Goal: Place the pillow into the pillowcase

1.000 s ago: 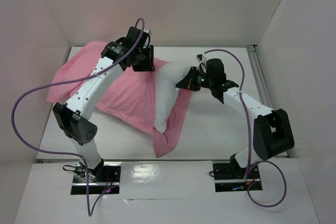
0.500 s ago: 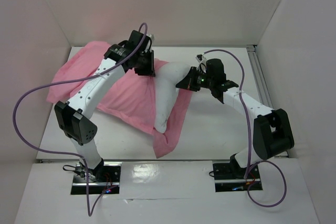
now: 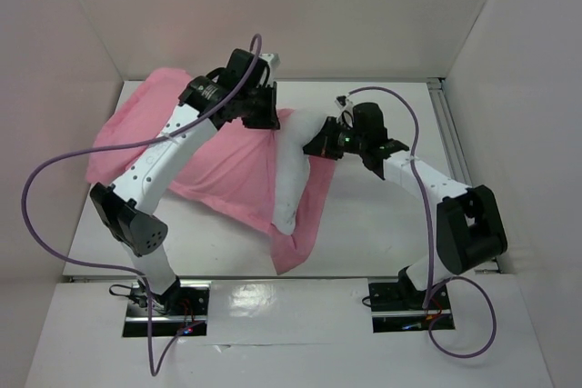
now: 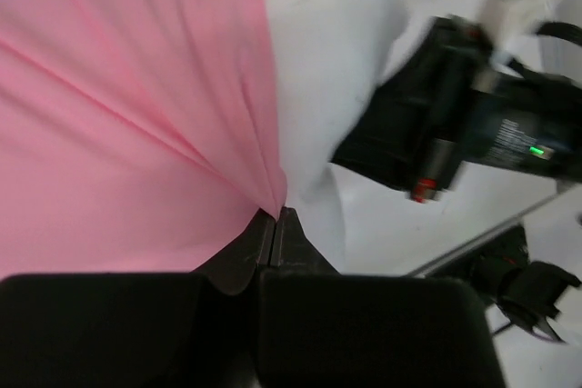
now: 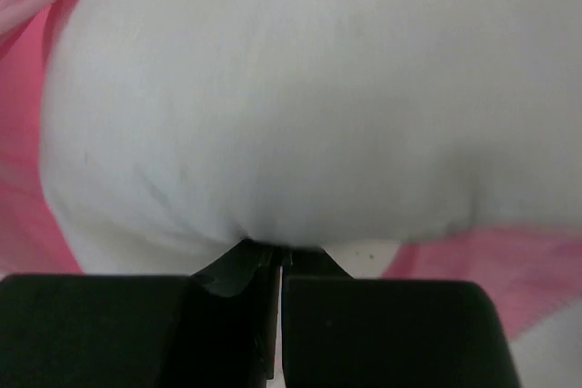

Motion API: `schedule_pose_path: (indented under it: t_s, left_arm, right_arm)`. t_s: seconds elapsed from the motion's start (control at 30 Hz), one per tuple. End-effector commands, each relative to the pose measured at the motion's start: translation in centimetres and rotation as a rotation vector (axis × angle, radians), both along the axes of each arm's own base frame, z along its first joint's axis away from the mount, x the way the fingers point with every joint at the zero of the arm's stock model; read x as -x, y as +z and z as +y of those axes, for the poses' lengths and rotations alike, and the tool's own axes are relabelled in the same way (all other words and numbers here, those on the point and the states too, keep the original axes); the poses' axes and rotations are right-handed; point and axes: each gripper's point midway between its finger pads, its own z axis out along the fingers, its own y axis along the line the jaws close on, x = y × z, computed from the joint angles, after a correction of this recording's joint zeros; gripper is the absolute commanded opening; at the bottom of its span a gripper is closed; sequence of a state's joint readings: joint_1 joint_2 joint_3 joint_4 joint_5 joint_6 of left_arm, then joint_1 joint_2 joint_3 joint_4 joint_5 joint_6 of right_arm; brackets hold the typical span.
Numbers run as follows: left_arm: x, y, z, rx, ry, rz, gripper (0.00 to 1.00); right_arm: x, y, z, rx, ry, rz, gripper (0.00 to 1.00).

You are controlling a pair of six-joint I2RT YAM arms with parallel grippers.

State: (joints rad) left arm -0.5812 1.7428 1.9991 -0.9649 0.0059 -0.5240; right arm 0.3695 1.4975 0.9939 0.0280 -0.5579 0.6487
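The pillow (image 3: 289, 179) lies mid-table, its left part inside the pillowcase (image 3: 209, 156) and a long white strip exposed along the case's open right edge. More pink cloth lies under it and trails to a corner near the front of the table (image 3: 373, 224). The left gripper (image 4: 275, 220) has its fingers together, clamped on a pinch of the case's upper hem. Pink folds run into the fingertips, right where the cloth meets the white stuffing. The right gripper (image 5: 277, 256) is likewise closed, nipping a small tuck of the pillow's cover at its exposed far end. Handling assessment: the pillow appears light, soft and bulky. It will sag and bulge instead of sliding as one body, so it is best held by a gathered fold at an end or corner, as it is now. A shallow pinch could slip under load. The case is thin, limp and glossy, and likely slick. It should be taken at the hem of the opening, one layer only, so that the mouth opens instead of being pinched shut. Whether the left fingers hold one layer or both cannot be told. Against the overhead view a second ago, the left wrist has risen and shifted to the right, drawing the hem with it. The white strip looks narrower, and the pink front corner has moved slightly right. The right gripper has barely moved.
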Motion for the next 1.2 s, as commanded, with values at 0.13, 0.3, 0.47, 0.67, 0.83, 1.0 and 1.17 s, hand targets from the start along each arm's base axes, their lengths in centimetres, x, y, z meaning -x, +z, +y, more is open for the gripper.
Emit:
schedule_pose_path:
  t_s: [0.13,0.3,0.47,0.67,0.83,1.0,1.17]
  left_arm:
    - [6.4,13.2,-12.0,0.466,-0.47,-0.131,0.0]
    - [8.3,19.0,-11.8,0.615,-0.538,-0.212,0.0]
    - [8.7,15.5,-12.3,0.603,-0.524,-0.124,0.0]
    - [5.0,10.1,-9.9,0.505,-0.37,-0.057,0.0]
    - [1.4,5.7,-9.4,0.43,-0.303,0.032,0.0]
    - [0.3,7.2,-11.1,0.457,-0.336,0.004,0.0]
    - [-0.7,7.7,-12.3,0.471,-0.37,-0.005,0.0]
  right_arm:
    - [-0.9,13.0,6.0,-0.24,0.16,-0.24,0.0]
    - [-0.1,14.3,4.5,-0.263,0.059,-0.315,0.0]
    - [0.8,1.7,6.8,-0.231,0.07,-0.049,0.0]
    - [2.3,-1.4,6.8,-0.216,0.051,0.026,0.0]
    - [3.9,0.9,5.5,-0.227,0.03,-0.008,0.0]
    - [4.9,2.5,3.2,-0.214,-0.064,-0.042,0.0]
    - [6.1,5.0,0.3,-0.191,-0.171,-0.108,0.0]
